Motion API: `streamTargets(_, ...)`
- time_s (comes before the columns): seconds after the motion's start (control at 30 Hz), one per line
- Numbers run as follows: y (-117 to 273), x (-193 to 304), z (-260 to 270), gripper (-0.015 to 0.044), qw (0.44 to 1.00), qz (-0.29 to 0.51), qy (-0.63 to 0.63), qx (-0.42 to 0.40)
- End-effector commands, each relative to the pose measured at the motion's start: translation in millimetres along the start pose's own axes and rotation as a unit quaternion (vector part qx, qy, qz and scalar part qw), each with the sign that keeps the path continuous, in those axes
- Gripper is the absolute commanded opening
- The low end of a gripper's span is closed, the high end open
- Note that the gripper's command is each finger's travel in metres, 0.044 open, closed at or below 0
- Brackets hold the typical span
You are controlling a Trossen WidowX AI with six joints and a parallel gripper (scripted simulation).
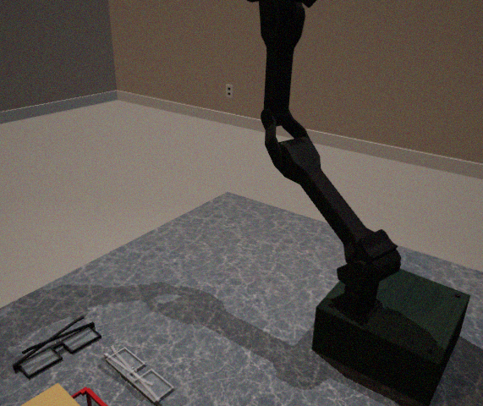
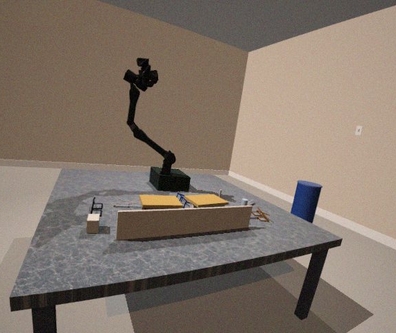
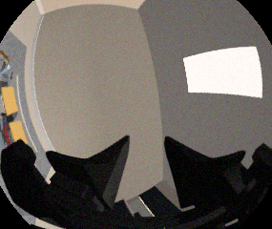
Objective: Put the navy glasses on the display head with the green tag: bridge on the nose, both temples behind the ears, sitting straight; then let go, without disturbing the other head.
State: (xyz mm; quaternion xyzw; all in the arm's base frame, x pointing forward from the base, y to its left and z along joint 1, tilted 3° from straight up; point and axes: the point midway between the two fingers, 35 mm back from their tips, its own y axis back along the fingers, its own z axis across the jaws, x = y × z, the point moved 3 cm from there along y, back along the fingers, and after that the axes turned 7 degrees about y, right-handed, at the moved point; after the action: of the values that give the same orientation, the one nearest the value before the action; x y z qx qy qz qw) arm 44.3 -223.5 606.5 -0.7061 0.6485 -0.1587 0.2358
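My gripper (image 2: pixel 141 76) (image 3: pixel 147 139) is raised high above the table, with its fingers apart and nothing between them; it is mostly out of view in the top view. A pair of blue glasses (image 2: pixel 183 201), seemingly the navy ones, shows between two yellow-topped shapes in the exterior view. The left yellow top (image 2: pixel 161 201) (image 1: pixel 54 397) and the right yellow top (image 2: pixel 207 200) may belong to the display heads; the cream board hides what is below them. I can make out no green tag and no face.
A long cream board (image 2: pixel 183 223) stands in front of the yellow tops. A small pale block (image 2: pixel 93 223) stands left of it. Black glasses (image 1: pixel 59 348), white glasses (image 1: pixel 134 375), red frame parts (image 1: pixel 94 397) and orange-brown glasses (image 2: pixel 260 215) are around them. The arm's dark green base (image 1: pixel 376 349) is behind.
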Motion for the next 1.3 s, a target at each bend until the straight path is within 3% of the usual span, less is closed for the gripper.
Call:
streamTargets(0.0,-14,-69,-5,0.0200,0.999,-0.031,0.015,-0.009)
streamTargets(0.27,-43,-179,20,0.0200,0.996,-0.074,0.017,-0.056)
streamTargets(0.6,-89,-281,112,0.0200,0.981,-0.086,0.009,-0.173)
streamTargets(0.83,-110,-304,171,0.0200,0.968,-0.067,-0.001,-0.240)
streamTargets(1.27,-133,-310,364,0.0200,0.877,0.056,-0.115,-0.463)
